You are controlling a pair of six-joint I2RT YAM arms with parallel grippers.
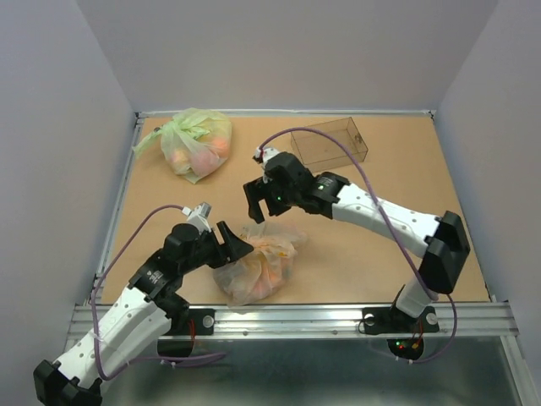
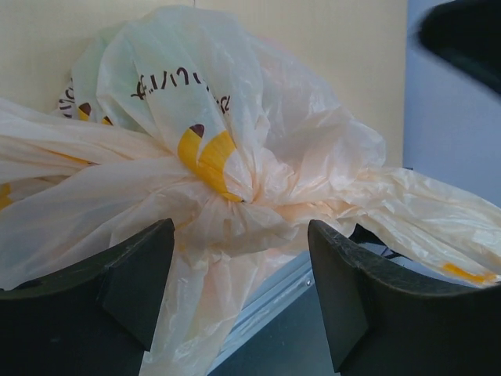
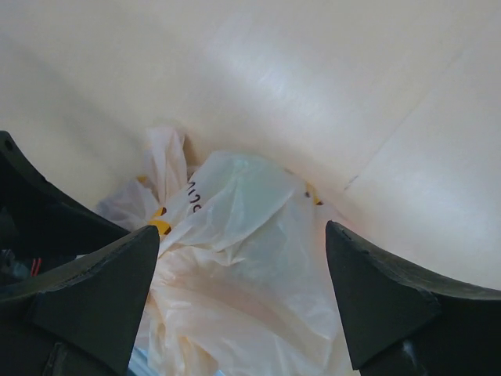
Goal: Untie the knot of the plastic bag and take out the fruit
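Left gripper point(image 2: 239, 235): jaws stand wide apart. You have one finger on each side of the knot point(image 2: 235, 196). The knot sits in the gap just above the fingertips, and loose film hangs down between them. You cannot tell from the wrist view whether either pad touches the film. Nothing is pinched.

Right gripper point(image 3: 243, 243): jaws also spread wide, pointing down over the bag's crumpled top. No film is between the pads. In the top view this gripper hangs just above and behind the bag, apart from it.

The knot: tied, handles bunched tight. A yellow printed patch is twisted into its centre and dark lettering shows on the lobe above.

The plastic bag point(image 1: 258, 266): pale peach, crinkled. It lies on the brown table point(image 1: 363, 254) near the front edge, between your two grippers. The left one is at its left side, the right one behind it.

The fruit point(image 1: 272, 269): inside the bag, showing only as blurred orange shapes through the film. You cannot count or sort the pieces.

Further out: a green bag point(image 1: 196, 144), knotted and holding pinkish and orange shapes, sits at the far left corner. A clear box point(image 1: 330, 142) stands at the far side, right of centre. Both are well apart from the peach bag.
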